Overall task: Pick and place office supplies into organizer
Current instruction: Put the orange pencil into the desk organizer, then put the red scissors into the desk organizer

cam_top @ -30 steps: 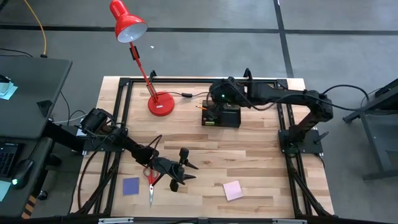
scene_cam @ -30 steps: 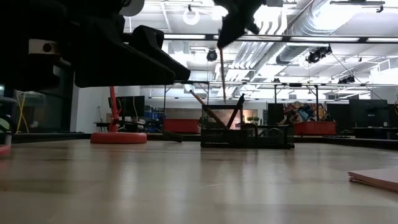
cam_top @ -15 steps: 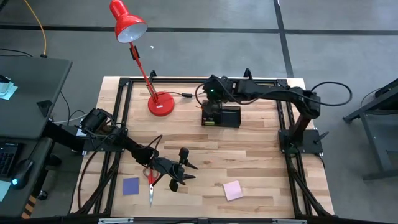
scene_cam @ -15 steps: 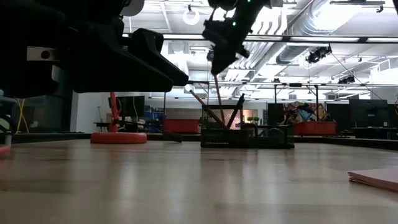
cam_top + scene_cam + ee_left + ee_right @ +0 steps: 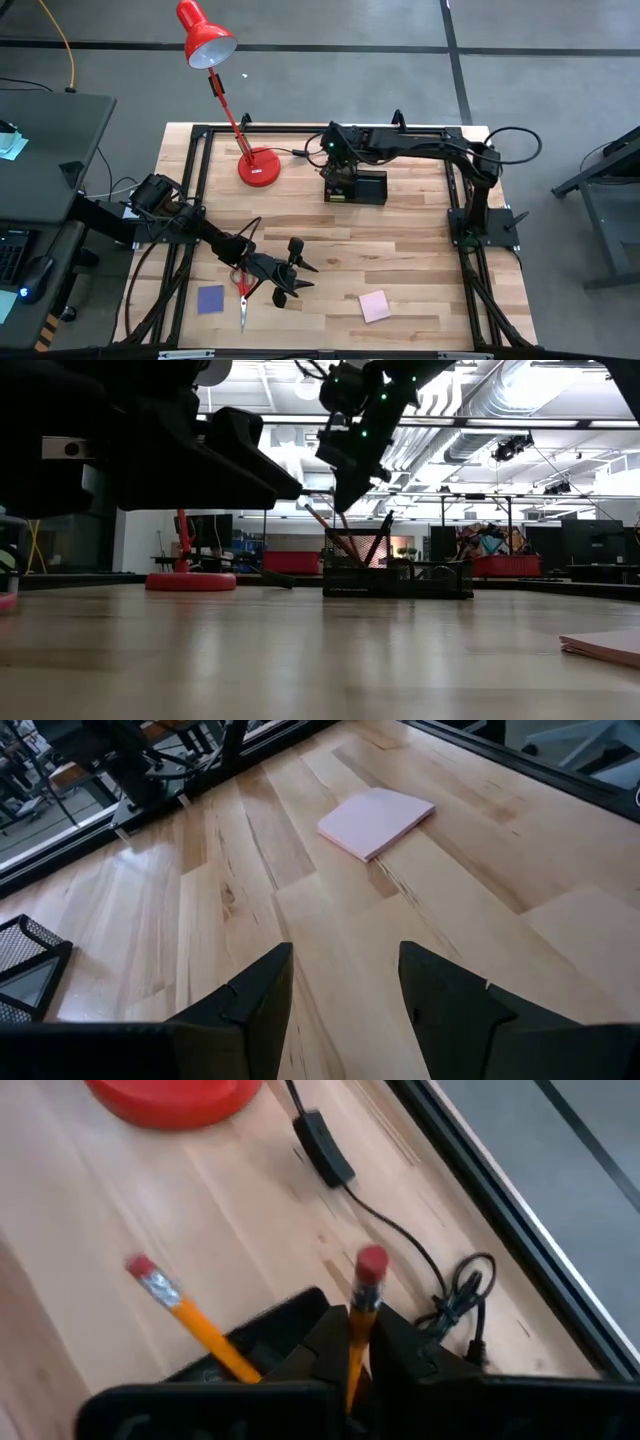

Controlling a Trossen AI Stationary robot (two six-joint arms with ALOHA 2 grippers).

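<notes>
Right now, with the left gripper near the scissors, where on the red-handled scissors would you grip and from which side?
Probably across the blades just below the handles, coming straight down. The scissors lie flat on the table, red handles toward the open left gripper, blades pointing to the near edge. The blue pad sits beside them, seemingly apart, so the fingers have room either side.

You will find a red metal desk lamp at the far left corner of the light wooden plank worktop: its round base rests on the planks and its shade leans beyond the edge. A black cable with an inline switch trails from the base.
</notes>
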